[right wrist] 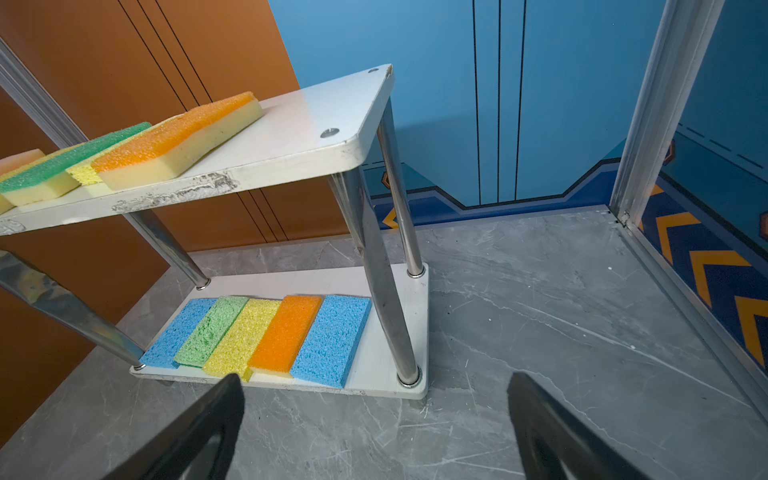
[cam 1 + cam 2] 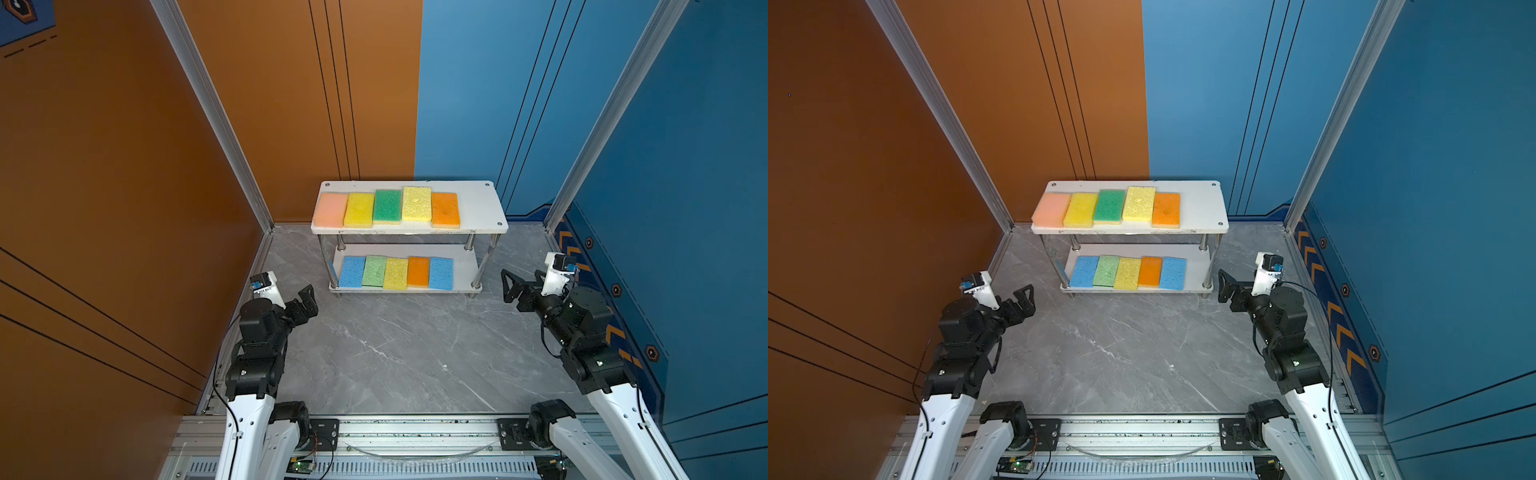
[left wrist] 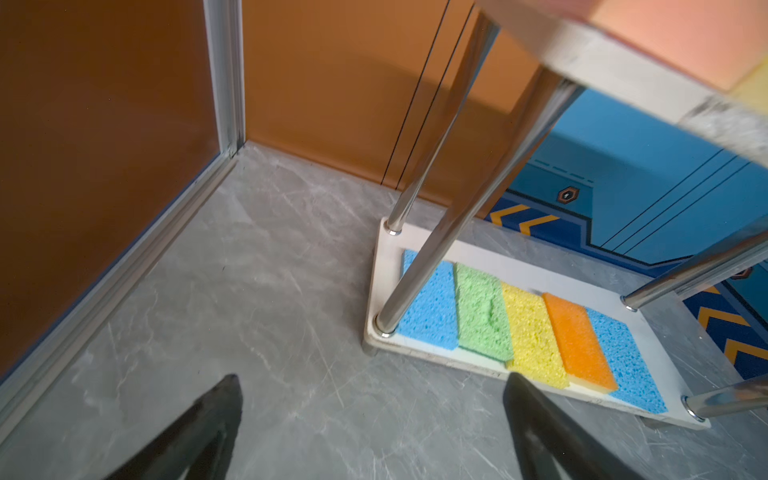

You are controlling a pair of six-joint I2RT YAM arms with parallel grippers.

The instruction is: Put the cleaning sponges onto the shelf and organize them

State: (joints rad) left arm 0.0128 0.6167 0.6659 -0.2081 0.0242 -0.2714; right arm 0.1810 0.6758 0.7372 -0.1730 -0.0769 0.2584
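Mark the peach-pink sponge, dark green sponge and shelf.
peach-pink sponge point(image 2: 331, 210), in a top view, face centre.
dark green sponge point(image 2: 387, 205), in a top view, face centre.
shelf point(image 2: 480, 208), in a top view, upper board's bare end.

Both my arms point(image 2: 245, 419) have white lower shells and chunky black joint housings point(image 2: 262, 326) behind my jaws. Jaws black, angular, triangular cut-outs. White camera mount point(image 2: 555, 278) above them, blue connector; thin black cable point(image 2: 1330, 365) runs back.

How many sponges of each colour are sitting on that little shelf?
blue sponges: 2
green sponges: 2 (one dark, one light)
yellow sponges: 3
orange sponges: 2
pink sponge: 1
Total: 10
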